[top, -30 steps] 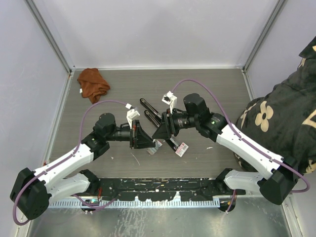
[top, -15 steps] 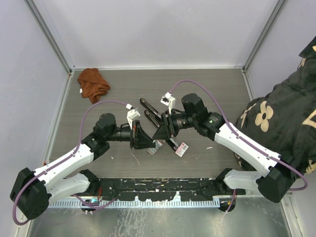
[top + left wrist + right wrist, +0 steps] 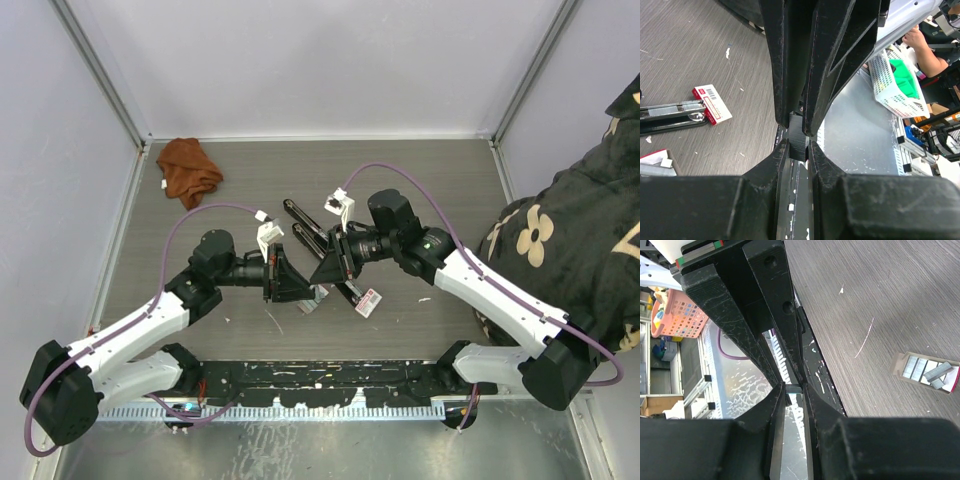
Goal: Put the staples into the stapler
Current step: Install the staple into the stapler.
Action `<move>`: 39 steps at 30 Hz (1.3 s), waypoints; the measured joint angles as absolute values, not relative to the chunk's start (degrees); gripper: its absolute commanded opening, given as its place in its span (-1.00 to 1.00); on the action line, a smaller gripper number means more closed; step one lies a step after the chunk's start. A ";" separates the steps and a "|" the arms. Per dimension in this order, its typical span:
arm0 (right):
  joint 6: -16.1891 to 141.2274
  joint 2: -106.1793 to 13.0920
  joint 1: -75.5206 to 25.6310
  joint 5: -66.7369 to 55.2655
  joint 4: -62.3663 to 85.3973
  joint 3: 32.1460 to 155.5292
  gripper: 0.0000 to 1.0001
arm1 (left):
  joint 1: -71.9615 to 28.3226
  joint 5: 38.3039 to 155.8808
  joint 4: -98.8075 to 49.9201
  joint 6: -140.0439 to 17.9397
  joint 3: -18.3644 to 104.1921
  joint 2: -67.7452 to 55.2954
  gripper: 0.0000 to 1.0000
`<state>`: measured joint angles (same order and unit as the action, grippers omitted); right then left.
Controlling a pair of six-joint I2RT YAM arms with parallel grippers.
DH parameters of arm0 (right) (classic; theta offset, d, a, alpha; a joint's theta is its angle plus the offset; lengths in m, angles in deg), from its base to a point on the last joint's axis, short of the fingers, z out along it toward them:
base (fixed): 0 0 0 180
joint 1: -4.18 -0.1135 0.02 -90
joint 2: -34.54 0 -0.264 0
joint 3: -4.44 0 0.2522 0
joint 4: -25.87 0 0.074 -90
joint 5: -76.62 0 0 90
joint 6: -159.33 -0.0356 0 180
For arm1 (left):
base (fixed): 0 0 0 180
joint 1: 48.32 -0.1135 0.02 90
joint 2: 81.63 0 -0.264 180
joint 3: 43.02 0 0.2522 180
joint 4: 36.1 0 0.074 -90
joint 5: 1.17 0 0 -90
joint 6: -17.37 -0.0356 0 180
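- My desk (image 3: pixel 430 170) is grey wood-grain, flecked with white specks.
- Pale lilac walls (image 3: pixel 320 60) close it in on three sides, with metal posts at the far corners.
- A rust-brown cloth (image 3: pixel 188 170) lies crumpled at the far left.
- Dark flowered fabric (image 3: pixel 570 230) drapes over my right edge.
- Past the near edge are a scuffed metal sheet (image 3: pixel 330 450), a white mesh basket (image 3: pixel 885 80) and a pink basket (image 3: pixel 677 315).
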<state>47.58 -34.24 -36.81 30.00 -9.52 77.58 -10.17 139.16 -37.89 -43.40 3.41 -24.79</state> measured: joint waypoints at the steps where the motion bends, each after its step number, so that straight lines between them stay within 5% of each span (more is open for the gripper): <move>1: 47.62 -34.24 -36.77 30.09 -9.52 77.58 -0.57 | -10.17 139.13 -37.89 -43.40 3.41 -24.86 -0.77; 3: 47.64 -34.24 -36.72 30.20 -9.45 77.58 -0.58 | -10.17 139.11 -37.87 -43.44 3.41 -24.90 -0.53; 7: 47.79 -34.21 -36.70 29.89 -9.43 77.58 -0.59 | -10.17 138.37 -37.63 -43.75 3.41 -25.01 0.45; 9: 48.06 -34.15 -36.66 28.84 -9.43 77.58 -0.58 | -10.17 137.47 -37.04 -43.97 3.41 -25.29 0.63; 17: 51.49 -33.71 -36.59 13.56 -12.36 77.58 -0.59 | -12.72 128.05 -33.89 -43.81 2.10 -33.43 0.73; 25: 56.47 -39.20 -38.14 -10.74 -13.06 77.56 -0.60 | -25.73 113.89 -26.31 -41.98 -1.20 -39.65 0.73; 39: 65.83 -55.70 -38.73 -27.09 -8.84 77.84 -0.65 | -26.10 112.49 -24.25 -41.58 -2.82 -37.08 0.73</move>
